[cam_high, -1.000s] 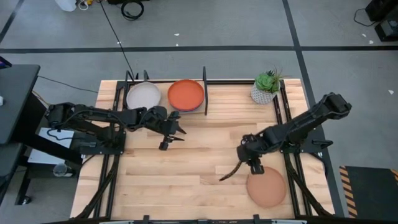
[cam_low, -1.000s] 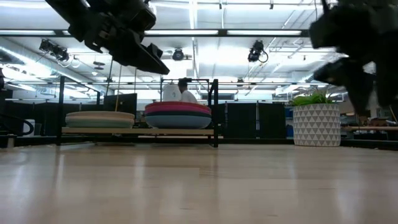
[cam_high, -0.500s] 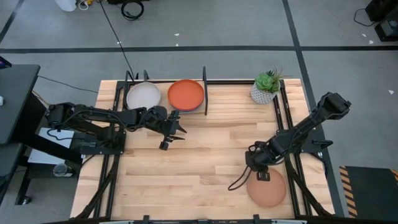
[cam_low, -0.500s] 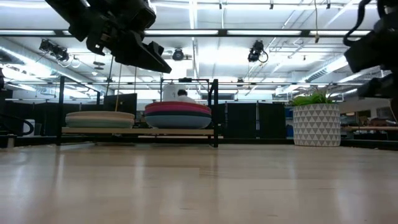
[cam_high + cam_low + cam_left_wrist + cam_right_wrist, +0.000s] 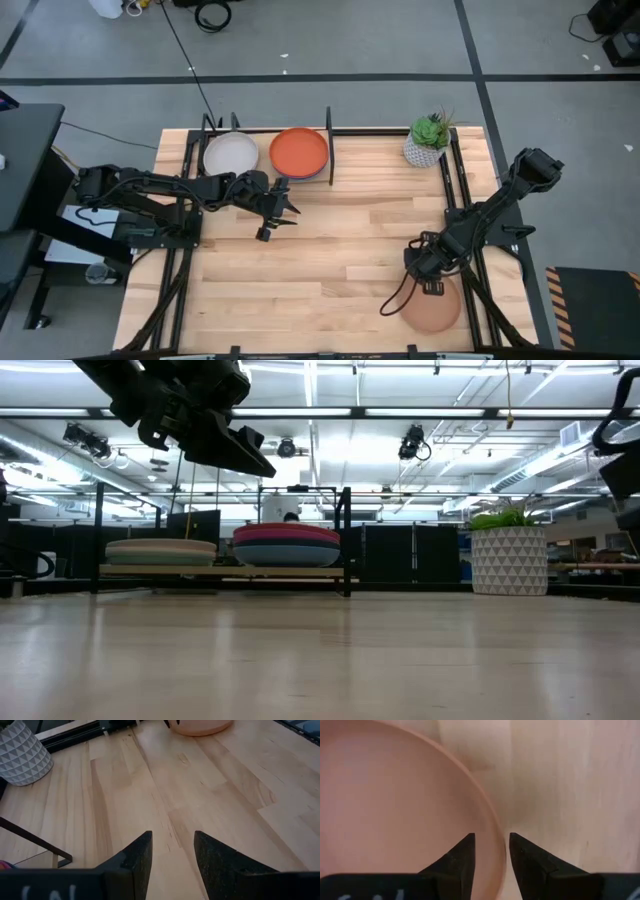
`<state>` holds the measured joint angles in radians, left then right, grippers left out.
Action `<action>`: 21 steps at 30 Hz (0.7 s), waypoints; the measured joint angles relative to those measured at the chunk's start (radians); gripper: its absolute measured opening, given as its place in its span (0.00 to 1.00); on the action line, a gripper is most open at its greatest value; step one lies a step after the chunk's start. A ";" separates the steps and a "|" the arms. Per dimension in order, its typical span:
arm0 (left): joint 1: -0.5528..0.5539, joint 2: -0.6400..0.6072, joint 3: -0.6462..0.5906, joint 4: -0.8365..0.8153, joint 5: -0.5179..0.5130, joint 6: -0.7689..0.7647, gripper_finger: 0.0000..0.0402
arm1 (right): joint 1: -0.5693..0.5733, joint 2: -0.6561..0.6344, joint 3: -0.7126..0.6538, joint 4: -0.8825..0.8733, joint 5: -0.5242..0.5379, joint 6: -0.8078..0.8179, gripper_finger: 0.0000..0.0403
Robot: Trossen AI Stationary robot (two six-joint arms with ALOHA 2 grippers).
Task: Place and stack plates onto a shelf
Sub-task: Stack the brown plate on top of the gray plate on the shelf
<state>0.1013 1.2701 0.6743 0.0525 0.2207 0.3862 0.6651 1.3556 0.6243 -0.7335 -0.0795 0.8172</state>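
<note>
My left fingers (image 5: 288, 211) hang open and empty over the tabletop (image 5: 330, 250), left of centre in the high view, just below the shelf (image 5: 330, 160). On the shelf at upper left sit two stacks — a cream plate (image 5: 231, 154) on top of one, an orange plate (image 5: 299, 151) on top of the other. No readable writing shows. At lower right, my right fingers (image 5: 491, 851) are parted — straddling the rim of the tan plate (image 5: 432, 306) without gripping it.
</note>
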 joint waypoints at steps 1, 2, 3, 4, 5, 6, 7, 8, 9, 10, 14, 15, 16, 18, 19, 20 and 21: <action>0.000 0.000 0.000 0.000 0.000 0.000 0.38 | 0.002 0.000 -0.005 0.000 0.000 0.002 0.30; 0.000 0.000 0.000 0.000 0.000 0.000 0.38 | 0.002 0.000 -0.009 -0.001 -0.001 0.002 0.28; 0.000 0.000 0.000 0.000 0.000 0.000 0.38 | 0.002 0.000 -0.012 -0.001 -0.007 0.002 0.25; 0.000 0.000 0.000 0.000 0.000 0.000 0.38 | 0.002 0.000 -0.015 0.000 -0.015 0.002 0.21; 0.000 0.000 0.000 0.000 0.001 0.000 0.38 | 0.002 0.000 -0.018 -0.001 -0.022 0.001 0.17; -0.002 0.000 0.000 0.001 0.003 0.001 0.38 | 0.002 0.000 -0.019 -0.002 -0.027 0.000 0.13; -0.004 0.000 0.000 0.004 0.010 0.003 0.38 | 0.000 0.000 -0.019 -0.002 -0.029 -0.007 0.08; -0.007 0.000 0.000 0.011 0.021 0.011 0.38 | -0.003 -0.001 -0.019 0.000 -0.033 -0.016 0.05; -0.013 0.001 0.000 0.020 0.032 0.020 0.38 | -0.008 -0.001 -0.019 0.007 -0.037 -0.025 0.03; -0.021 0.005 0.000 0.029 0.046 0.035 0.38 | -0.015 -0.001 -0.019 0.012 -0.038 -0.027 0.03; -0.079 0.050 0.000 0.127 0.052 0.126 0.38 | -0.071 -0.001 -0.019 0.045 -0.042 -0.062 0.05; -0.099 0.072 0.001 0.160 0.043 0.168 0.38 | -0.091 -0.003 -0.019 0.054 -0.043 -0.084 0.04; -0.121 0.098 0.001 0.190 0.029 0.208 0.38 | -0.116 -0.007 -0.019 0.061 -0.048 -0.109 0.03; -0.170 0.155 0.000 0.267 -0.035 0.290 0.39 | -0.172 -0.013 -0.019 0.083 -0.073 -0.162 0.03; -0.193 0.184 0.000 0.309 -0.076 0.330 0.40 | -0.203 -0.020 -0.019 0.088 -0.085 -0.183 0.03; -0.216 0.212 0.000 0.347 -0.124 0.376 0.41 | -0.235 -0.028 -0.019 0.098 -0.103 -0.204 0.03; -0.237 0.237 0.000 0.373 -0.172 0.428 0.42 | -0.267 -0.034 -0.019 0.114 -0.124 -0.225 0.03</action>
<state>-0.1356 1.5072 0.6743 0.4252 0.0489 0.8139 0.3981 1.3219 0.6052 -0.6196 -0.2038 0.5925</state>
